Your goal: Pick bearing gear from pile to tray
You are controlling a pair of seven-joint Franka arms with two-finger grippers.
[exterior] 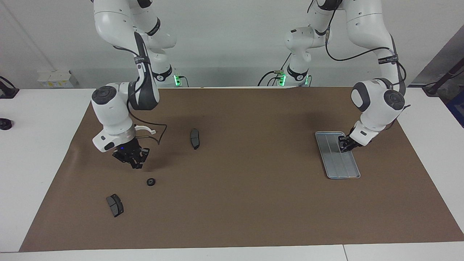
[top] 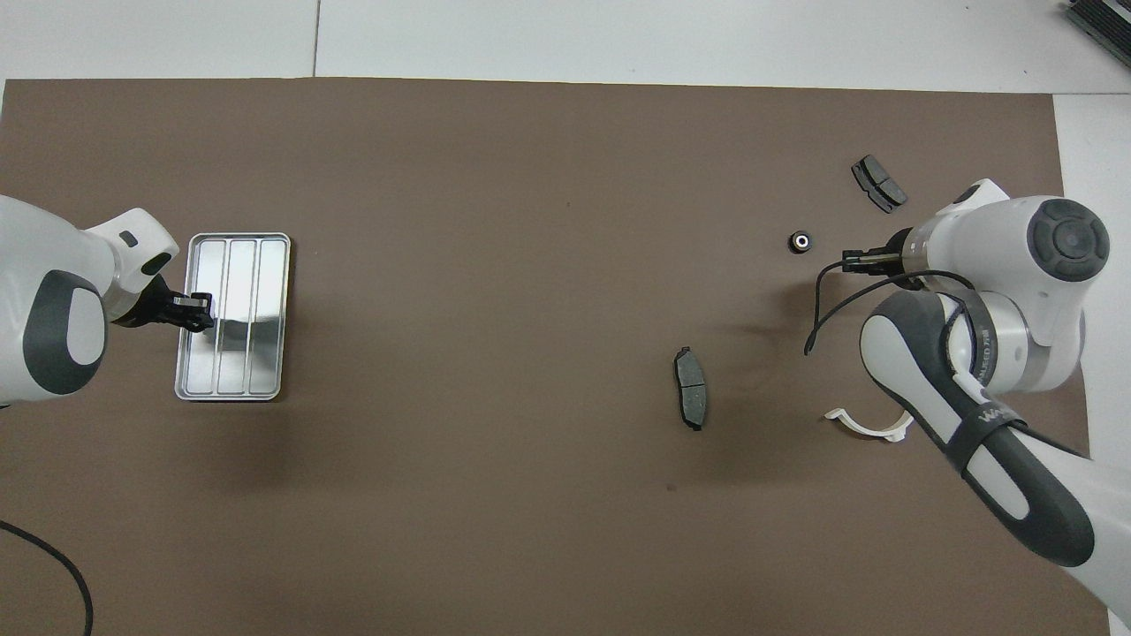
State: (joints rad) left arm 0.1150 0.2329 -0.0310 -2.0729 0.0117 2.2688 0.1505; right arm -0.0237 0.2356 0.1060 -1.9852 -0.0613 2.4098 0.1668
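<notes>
Right arm's end of the table:
- The right gripper (exterior: 131,162) hangs over bare mat (exterior: 232,203), fingertips closed. I cannot tell whether anything small is pinched between them.
- A black ring (exterior: 151,181) lies loose on the mat near it, with a split pad (exterior: 115,205) farther from the robots.
- A white bracket (exterior: 145,128) lies under the right arm's wrist.

Middle: a curved pad (exterior: 195,138) lies alone, well apart from both grippers.

Left arm's end of the table:
- The tray (exterior: 342,177) lies flat and looks empty.
- The left gripper (exterior: 345,143) is low over the left long edge of the tray. I cannot tell its grip state.

Risks, as I judge them:
- If the right gripper closed on nothing, a trip to the tray would deliver nothing. A part that small could also slip out on the way.
- A round ring released from height onto the ribbed floor may bounce or roll over the low rim.
- The left gripper is close enough to the rim that a sideways move could shove the tray.
- The slack cable (exterior: 159,131) on the right arm could snag the bracket.
</notes>
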